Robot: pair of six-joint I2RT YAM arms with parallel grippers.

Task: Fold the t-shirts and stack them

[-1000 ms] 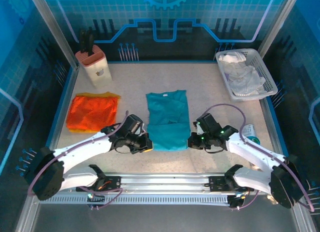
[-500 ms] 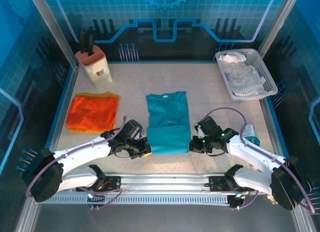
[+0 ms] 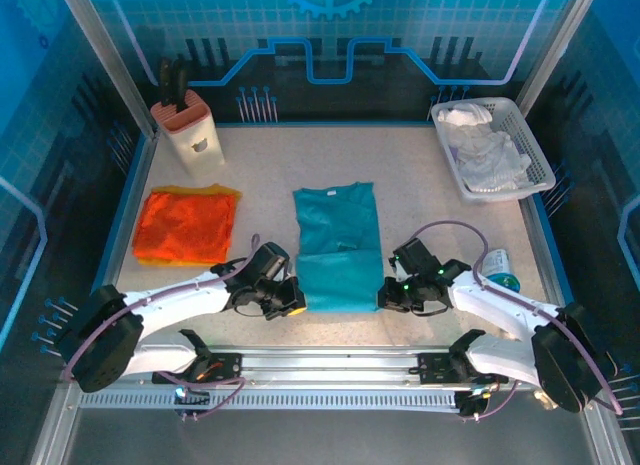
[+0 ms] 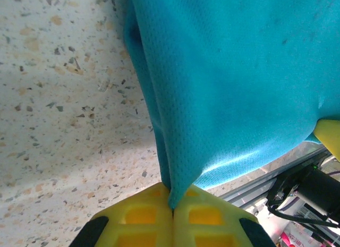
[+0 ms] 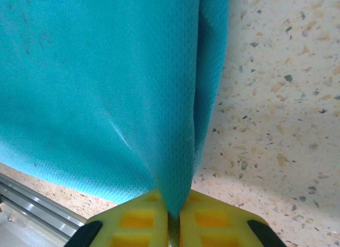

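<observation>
The teal shirt [image 3: 337, 247] lies mid-table [image 3: 420, 200], folded into a long narrow strip with its collar at the far end. Its near corners are pinched by the left gripper [image 3: 290, 303] and the right gripper [image 3: 385, 293]. The orange shirt [image 3: 185, 225], yellow-edged, lies folded flat, apart to its left.

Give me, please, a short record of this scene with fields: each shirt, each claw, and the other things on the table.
teal t-shirt: at the table centre, laid as a long strip, collar at the far end
orange t-shirt: flat rectangle, left of the teal one, apart from it
left claw: shut on the teal shirt's near left corner
right claw: shut on its near right corner
white basket: far right, holds white cloths
knife block: far left corner
</observation>
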